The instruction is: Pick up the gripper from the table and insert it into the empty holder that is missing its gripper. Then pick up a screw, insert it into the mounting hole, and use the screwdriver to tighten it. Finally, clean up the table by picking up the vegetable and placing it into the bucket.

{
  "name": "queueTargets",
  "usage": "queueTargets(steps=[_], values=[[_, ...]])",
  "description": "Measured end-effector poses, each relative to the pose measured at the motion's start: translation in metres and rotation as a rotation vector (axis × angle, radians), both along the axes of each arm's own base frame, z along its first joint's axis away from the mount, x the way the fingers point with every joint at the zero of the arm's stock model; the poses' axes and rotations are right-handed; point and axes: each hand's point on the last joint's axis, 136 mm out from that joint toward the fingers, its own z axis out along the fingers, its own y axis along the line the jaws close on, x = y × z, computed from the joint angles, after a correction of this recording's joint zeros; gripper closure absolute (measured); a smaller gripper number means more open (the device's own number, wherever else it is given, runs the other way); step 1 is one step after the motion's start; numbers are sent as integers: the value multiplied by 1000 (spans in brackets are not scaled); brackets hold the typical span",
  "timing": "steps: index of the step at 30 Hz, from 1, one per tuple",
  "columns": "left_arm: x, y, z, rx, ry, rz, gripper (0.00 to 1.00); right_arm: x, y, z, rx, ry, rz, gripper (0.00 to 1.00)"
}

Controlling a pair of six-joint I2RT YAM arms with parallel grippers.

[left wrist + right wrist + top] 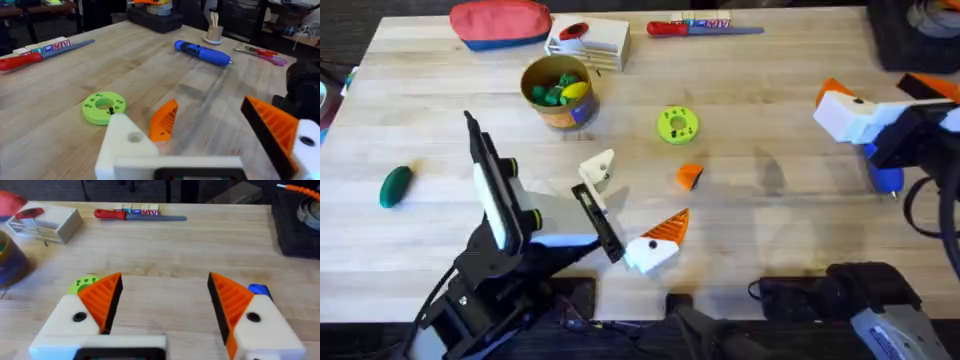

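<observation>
The orange gripper (pixel 689 177) (pixel 164 120) lies on the table (pixel 770 240), just beyond my left gripper (pixel 632 205) (pixel 192 120). My left gripper is open and holds nothing. One of its fingers is the bare white holder (pixel 599 166) (pixel 125 142) with a round hole on top, and the other carries an orange pad. At the right edge, my right gripper (pixel 840 108) (pixel 165 287) is open and empty, with the blue screwdriver (pixel 885 178) (pixel 202 52) beside it. The vegetable (pixel 395 186) lies far left. The bucket (pixel 558 92) stands at the back. The screw stands in the lime-green disc.
A lime-green disc (pixel 677 125) (pixel 103 106) lies behind the orange wedge. At the back are a red pouch (pixel 500 22), a white box (pixel 588 40) and a red-handled screwdriver (pixel 700 28). The bucket holds green and yellow toy pieces.
</observation>
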Motion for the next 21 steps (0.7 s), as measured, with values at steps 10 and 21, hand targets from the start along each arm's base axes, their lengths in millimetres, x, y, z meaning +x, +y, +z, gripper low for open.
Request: queueTargets(steps=[10, 21], values=[[0, 0, 0, 0, 0, 0, 13, -1, 11, -5, 74, 31, 42, 10], [0, 0, 0, 0, 0, 0, 14, 4, 88, -67, 92, 324, 394, 10]])
